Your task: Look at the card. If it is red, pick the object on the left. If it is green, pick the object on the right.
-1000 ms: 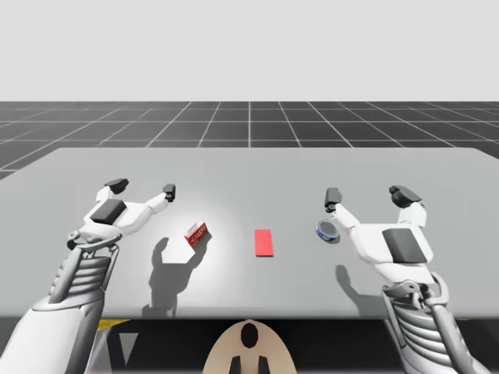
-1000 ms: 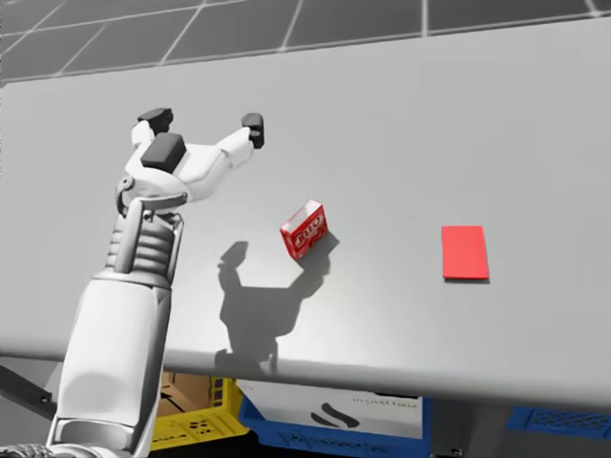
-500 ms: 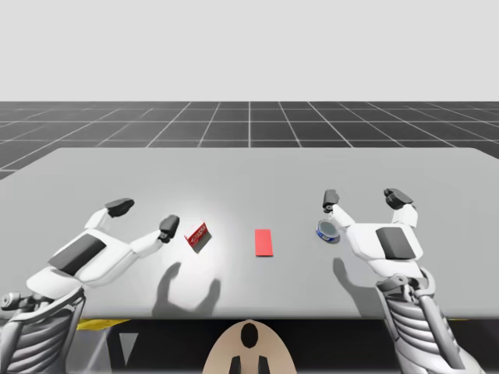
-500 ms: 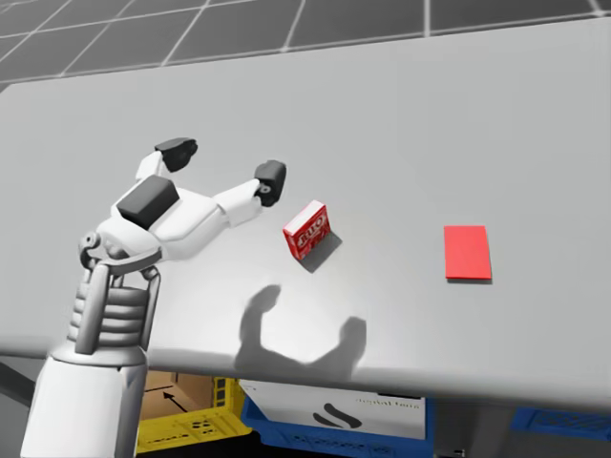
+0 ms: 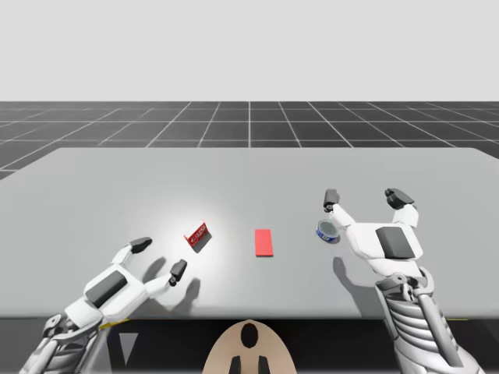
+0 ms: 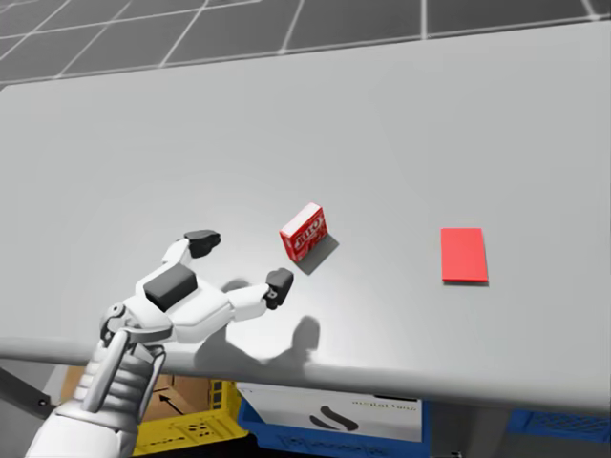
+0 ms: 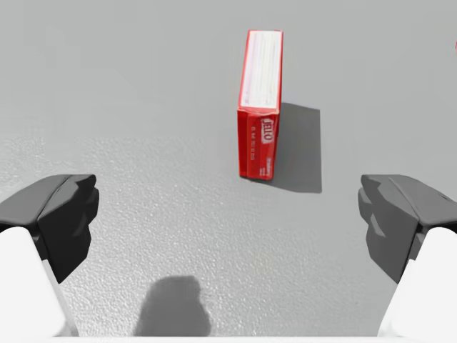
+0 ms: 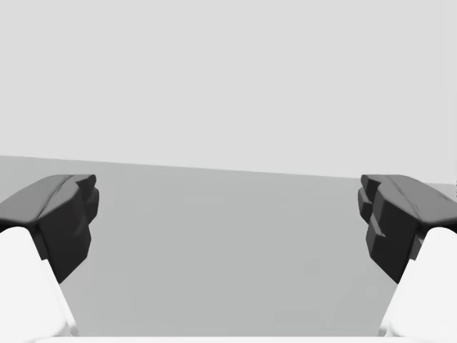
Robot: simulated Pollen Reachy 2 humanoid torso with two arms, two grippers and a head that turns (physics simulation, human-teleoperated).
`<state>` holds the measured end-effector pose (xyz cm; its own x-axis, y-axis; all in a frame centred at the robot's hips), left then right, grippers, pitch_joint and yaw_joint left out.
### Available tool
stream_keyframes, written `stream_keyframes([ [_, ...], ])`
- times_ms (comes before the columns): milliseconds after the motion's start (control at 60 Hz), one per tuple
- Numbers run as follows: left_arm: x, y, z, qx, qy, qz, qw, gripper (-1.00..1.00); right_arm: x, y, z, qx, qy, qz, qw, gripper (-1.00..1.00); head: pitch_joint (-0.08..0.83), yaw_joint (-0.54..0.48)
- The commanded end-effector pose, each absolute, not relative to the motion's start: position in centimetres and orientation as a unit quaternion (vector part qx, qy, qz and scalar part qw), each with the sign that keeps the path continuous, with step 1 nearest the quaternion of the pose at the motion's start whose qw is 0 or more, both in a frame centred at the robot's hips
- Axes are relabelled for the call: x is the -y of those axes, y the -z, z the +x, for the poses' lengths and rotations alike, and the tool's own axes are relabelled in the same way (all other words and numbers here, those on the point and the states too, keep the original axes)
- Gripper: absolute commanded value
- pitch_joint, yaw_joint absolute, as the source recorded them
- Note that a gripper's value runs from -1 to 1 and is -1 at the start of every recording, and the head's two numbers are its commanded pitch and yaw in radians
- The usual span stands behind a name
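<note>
**Surface and room.** The surface [image 5: 249, 167] is a flat, plain grey slab. Behind it, a dark floor [image 5: 249, 121] with a pale grid runs to a blank, light background.

**Items on the surface.** The red card [image 5: 264, 242] lies flat near the middle. The red box [image 5: 198, 237] stands on edge to the left of the card, apart from it, at an angle to the front edge of the surface. The blue can [image 5: 327, 231] sits to the right of the card.

**Grippers.**
- The left gripper [image 5: 160, 258] is low over the front left of the surface, with its fingers spread wide. In the left wrist view the red box [image 7: 260, 107] stands ahead of the gripper, beyond the fingertips, and nothing touches it.
- The right gripper [image 5: 363, 196] is raised with its fingers wide apart. The blue can is just beside its inner finger, outside the gap.

**Containers.** In the head view, a yellow crate [image 6: 186, 434] and a blue crate [image 6: 277, 434] stand below the front edge of the surface.
- Brown cardboard shows at the yellow crate.
- A white box [image 6: 334, 412] stands at the blue crate. Whether it is inside cannot be determined.
- The contents of the blue can cannot be determined.
</note>
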<state>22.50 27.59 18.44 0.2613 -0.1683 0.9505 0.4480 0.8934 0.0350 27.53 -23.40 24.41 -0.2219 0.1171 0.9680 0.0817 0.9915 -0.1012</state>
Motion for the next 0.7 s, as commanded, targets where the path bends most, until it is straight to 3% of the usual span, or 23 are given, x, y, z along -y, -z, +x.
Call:
stream_keyframes([
  [17, -26.7, -16.9, 24.0, 0.557, 0.200, -0.126, 0.796, -1.00, 23.2, -24.3, 27.6, 0.781, -0.008, -0.061, 0.621, -1.00, 0.684, 0.26],
  [483, -22.8, -15.7, 30.2, 0.525, 0.180, -0.120, 0.823, -1.00, 23.4, -24.4, 27.6, 0.783, -0.008, -0.062, 0.619, -1.00, 0.676, 0.24],
  [700, -21.7, -14.8, 32.0, 0.511, 0.177, -0.112, 0.834, -1.00, 23.5, -24.6, 27.6, 0.785, -0.007, -0.062, 0.617, -1.00, 0.678, 0.23],
])
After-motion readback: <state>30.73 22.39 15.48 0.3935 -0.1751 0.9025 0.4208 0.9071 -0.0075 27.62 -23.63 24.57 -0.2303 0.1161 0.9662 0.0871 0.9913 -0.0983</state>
